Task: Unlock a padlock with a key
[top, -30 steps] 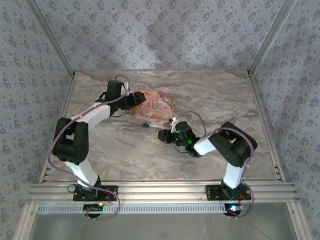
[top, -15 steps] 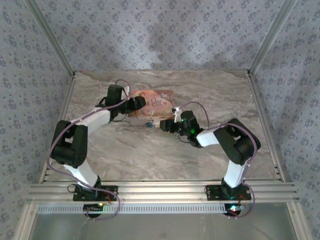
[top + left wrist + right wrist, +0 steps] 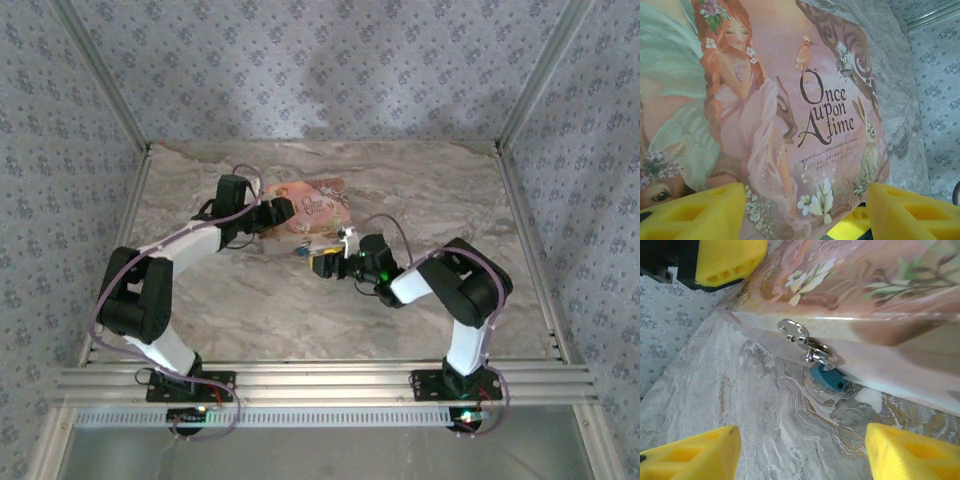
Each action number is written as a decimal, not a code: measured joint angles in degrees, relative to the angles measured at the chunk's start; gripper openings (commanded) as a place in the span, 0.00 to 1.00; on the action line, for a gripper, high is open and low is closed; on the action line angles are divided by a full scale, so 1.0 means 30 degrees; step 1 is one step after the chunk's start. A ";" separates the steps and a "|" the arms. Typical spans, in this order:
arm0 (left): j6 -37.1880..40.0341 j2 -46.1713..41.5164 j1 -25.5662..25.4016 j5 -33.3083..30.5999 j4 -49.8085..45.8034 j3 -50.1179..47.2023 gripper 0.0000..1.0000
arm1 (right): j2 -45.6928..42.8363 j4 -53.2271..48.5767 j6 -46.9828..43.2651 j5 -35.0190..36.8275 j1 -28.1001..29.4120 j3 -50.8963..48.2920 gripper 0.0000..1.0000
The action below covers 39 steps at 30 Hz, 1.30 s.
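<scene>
- Padlock: I cannot make out its brass body. Judging by the silver clip [image 3: 792, 330] poking out, it likely hangs from that clip on the near side of the pink box [image 3: 318, 203]. The box lies toward the far edge of the table [image 3: 440, 190], a little left of the middle.
- Left arm: the elbow is folded by the table's left edge and the forearm stretches toward the far side, so the left gripper [image 3: 279, 212] sits over the box's left end. Its jaws are spread, with the yellow pads [image 3: 692, 212] straddling the printed face and clasping nothing. Whether they touch it I cannot tell. The pose looks meant to steady the box.
- Key [image 3: 827, 378]: blue-headed, it sits in the padlock on the box's near side, strung below the clip.
- Right arm: the elbow is raised toward the right edge, the forearm runs low to the left, and the wrist is aimed at the key. The right gripper [image 3: 323, 265] is released, its pads [image 3: 695, 452] wide apart over bare table just short of the key. I judge it is lined up to close on it.
</scene>
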 measured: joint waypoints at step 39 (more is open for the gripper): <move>-0.0350 0.0000 -0.0073 -0.0350 0.0000 0.0000 0.64 | 0.4983 0.5340 0.1100 -0.1486 -0.0080 0.2907 0.57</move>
